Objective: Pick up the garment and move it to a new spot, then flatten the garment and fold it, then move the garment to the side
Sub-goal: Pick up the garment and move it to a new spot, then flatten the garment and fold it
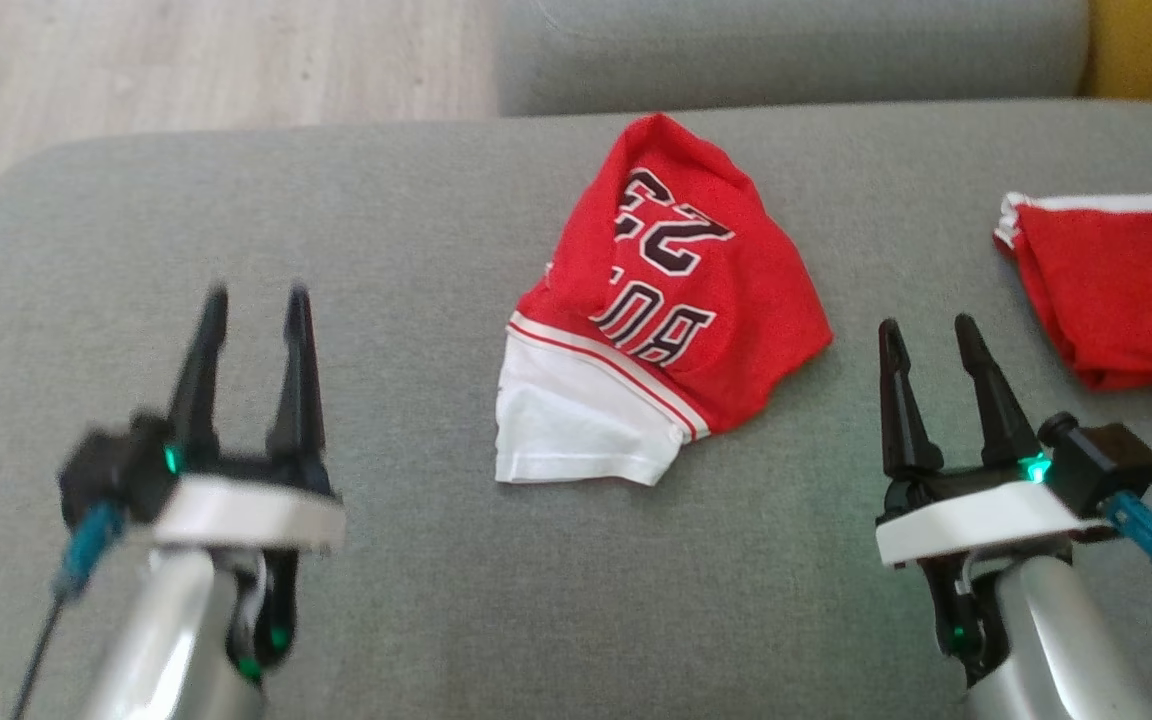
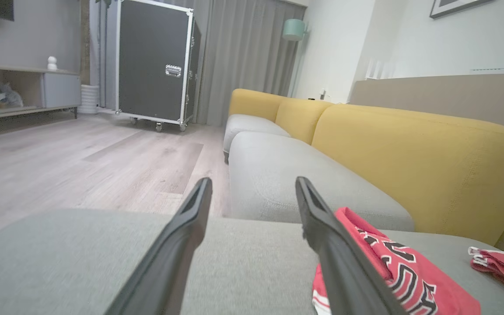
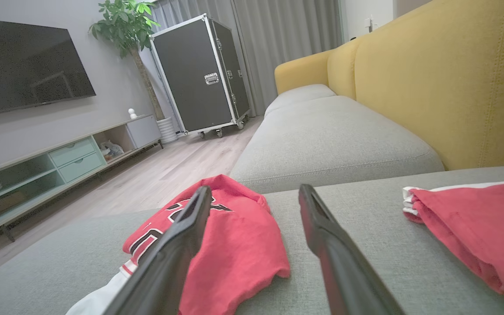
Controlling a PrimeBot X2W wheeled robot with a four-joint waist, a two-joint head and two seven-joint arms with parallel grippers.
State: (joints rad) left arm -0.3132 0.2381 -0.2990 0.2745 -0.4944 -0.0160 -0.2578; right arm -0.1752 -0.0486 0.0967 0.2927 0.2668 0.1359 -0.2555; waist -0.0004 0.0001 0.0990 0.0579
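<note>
A crumpled red garment (image 1: 676, 290) with black-and-white lettering and a white part at its near end lies in the middle of the grey cushion (image 1: 416, 250). It also appears in the left wrist view (image 2: 405, 271) and the right wrist view (image 3: 234, 236). My left gripper (image 1: 256, 310) hovers open over the cushion well to the left of it, nothing between its fingers. My right gripper (image 1: 931, 340) stands open just off the garment's right edge, also holding nothing.
A second red cloth with white trim (image 1: 1116, 290) lies at the cushion's right edge. The yellow sofa back (image 3: 444, 78) runs along the right. Another grey cushion (image 1: 786, 50) lies beyond, and wooden floor (image 1: 186, 60) at the far left.
</note>
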